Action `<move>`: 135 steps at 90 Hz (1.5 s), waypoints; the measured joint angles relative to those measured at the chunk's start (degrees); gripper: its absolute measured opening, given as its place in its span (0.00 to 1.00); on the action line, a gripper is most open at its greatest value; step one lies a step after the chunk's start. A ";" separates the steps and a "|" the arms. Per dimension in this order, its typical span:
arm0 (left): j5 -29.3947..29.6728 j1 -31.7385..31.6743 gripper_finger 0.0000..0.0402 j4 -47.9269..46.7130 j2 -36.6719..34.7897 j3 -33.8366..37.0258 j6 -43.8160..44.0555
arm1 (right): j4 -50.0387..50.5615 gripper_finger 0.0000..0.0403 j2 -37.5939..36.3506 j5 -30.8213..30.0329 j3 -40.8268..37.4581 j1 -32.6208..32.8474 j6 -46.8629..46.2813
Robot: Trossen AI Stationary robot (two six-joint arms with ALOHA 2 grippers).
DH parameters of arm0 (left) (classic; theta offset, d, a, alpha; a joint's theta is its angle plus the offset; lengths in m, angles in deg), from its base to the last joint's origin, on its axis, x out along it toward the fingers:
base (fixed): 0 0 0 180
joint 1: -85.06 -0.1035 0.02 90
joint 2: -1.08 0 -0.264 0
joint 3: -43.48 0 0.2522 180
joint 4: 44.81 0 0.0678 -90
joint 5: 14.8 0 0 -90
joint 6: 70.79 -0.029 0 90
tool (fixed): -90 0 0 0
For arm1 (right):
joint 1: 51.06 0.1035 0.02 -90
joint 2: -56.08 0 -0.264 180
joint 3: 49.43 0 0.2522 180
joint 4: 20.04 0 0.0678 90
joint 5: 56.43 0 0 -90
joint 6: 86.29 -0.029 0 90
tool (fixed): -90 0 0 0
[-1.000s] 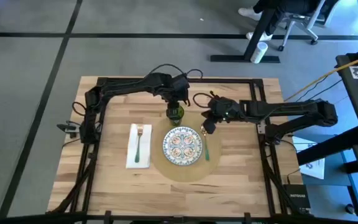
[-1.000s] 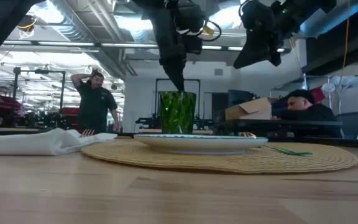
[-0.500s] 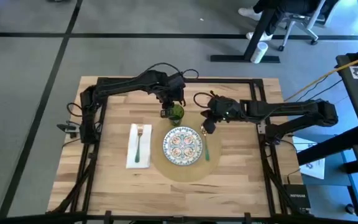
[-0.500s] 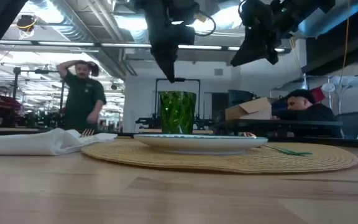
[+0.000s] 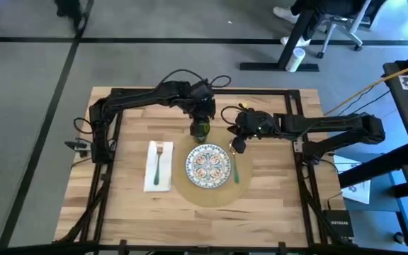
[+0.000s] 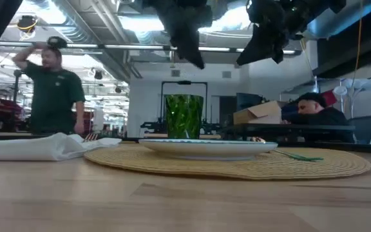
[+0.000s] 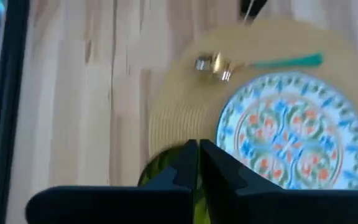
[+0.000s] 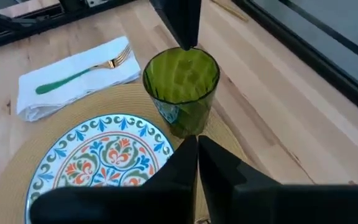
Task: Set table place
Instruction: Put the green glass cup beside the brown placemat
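The round tan place mat (image 5: 205, 190) lies on the wooden table (image 5: 126, 205), with a patterned plate (image 5: 208, 165) at its middle. A green glass (image 5: 202, 129) stands upright on the mat's far edge (image 8: 182, 87). My left gripper (image 6: 197, 61) hangs shut just above the glass, clear of its rim; its tip (image 8: 185, 34) also shows in the right wrist view. My right gripper (image 5: 236, 145) hovers shut above the mat's far right part, holding nothing. A green-handled spoon (image 5: 236, 170) lies on the mat to the right of the plate.
A white napkin (image 5: 159, 165) with a green-handled fork (image 8: 73, 74) on it lies left of the mat. The table's black frame (image 5: 190, 91) runs along the far edge behind both arms. People move in the room beyond the table.
My left gripper has risen from the green glass's rim to well above it and no longer touches it. The glass stays upright where it was on the mat's far edge.
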 joint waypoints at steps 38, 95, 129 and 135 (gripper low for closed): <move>-1.71 2.62 0.00 12.89 -8.63 10.05 -1.12 | -0.68 0.00 0.00 0.92 0.00 -0.02 2.93; -2.04 5.68 0.00 38.87 -24.36 38.55 4.21 | -6.03 0.00 1.50 8.46 -0.04 -0.16 9.20; -2.04 8.66 0.00 45.12 -35.29 50.68 4.45 | -6.52 0.00 9.71 13.39 2.35 -5.49 1.29; -2.07 8.66 0.00 45.54 -36.95 52.26 4.70 | -6.03 0.01 11.45 14.03 3.72 -6.28 1.18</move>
